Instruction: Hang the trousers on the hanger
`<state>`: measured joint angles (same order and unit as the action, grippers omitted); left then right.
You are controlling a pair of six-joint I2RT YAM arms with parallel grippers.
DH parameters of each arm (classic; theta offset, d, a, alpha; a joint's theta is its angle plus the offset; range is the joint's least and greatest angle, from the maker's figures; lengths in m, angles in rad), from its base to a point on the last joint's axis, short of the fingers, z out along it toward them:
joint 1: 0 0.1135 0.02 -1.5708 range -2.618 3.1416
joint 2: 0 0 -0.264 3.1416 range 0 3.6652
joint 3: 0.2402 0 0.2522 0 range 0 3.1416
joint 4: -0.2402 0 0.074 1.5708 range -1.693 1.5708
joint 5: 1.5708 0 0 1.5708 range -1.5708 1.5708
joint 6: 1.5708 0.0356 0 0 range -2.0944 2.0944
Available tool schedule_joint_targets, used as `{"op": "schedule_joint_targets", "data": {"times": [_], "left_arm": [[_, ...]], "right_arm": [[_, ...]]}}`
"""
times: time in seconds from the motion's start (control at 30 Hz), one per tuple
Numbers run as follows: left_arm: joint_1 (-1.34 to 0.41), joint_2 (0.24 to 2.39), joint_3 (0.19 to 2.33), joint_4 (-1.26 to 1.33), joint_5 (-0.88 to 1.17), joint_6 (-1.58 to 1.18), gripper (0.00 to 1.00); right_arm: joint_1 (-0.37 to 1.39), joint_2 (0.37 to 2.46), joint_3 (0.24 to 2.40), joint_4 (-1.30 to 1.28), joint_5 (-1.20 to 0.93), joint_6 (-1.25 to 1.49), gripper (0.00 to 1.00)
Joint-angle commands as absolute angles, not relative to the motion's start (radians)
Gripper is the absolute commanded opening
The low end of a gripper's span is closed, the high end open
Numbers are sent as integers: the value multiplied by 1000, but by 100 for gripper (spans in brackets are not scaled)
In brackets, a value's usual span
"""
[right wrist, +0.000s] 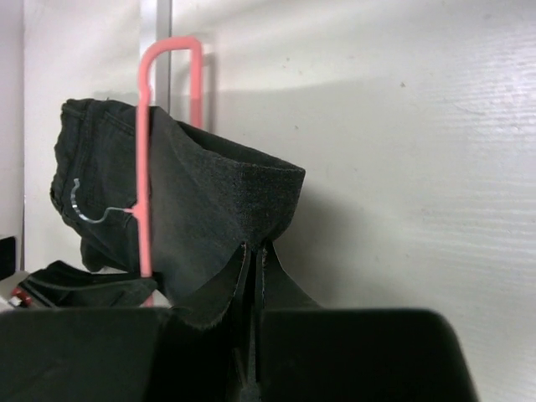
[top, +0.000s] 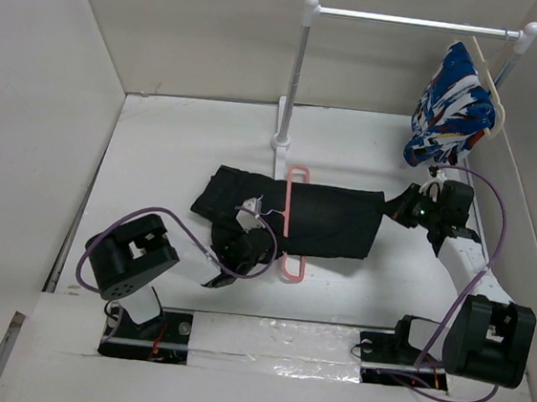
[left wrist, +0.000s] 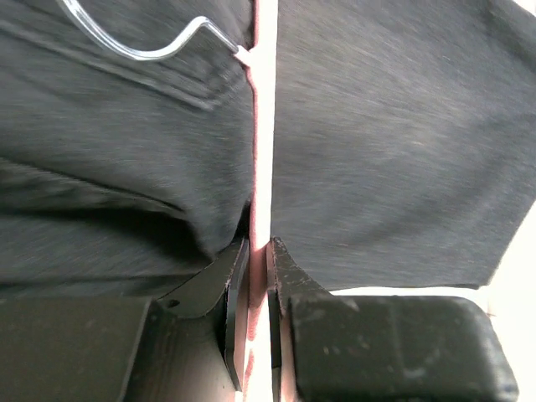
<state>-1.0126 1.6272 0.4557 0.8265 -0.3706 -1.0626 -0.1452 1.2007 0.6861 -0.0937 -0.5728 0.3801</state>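
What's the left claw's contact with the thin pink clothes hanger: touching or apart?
Touching. Left wrist view shows the left claw clamped on the thin pink clothes hanger, no gap either side.

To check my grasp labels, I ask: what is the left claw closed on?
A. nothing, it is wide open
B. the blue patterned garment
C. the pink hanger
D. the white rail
C. In the left wrist view, the left claw is shut on the thin pink bar of the hanger, with the black trousers on both sides of the bar.
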Motion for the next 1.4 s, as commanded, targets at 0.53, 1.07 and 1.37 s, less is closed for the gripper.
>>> {"op": "schedule_joint_targets", "data": {"times": [0.53,1.07,1.37], "left_arm": [[-1044,1444,511,476,-638,-897,0],[-1224,1193,545,523,-758,-735,0],[-1269,1212,506,595,-768,-719,0]], "right_arm": [[-198,1246,612,149,-445,371,0],[375,980,595,170,-177,489,59],[773,1124,565,396,27,761,66]]}}
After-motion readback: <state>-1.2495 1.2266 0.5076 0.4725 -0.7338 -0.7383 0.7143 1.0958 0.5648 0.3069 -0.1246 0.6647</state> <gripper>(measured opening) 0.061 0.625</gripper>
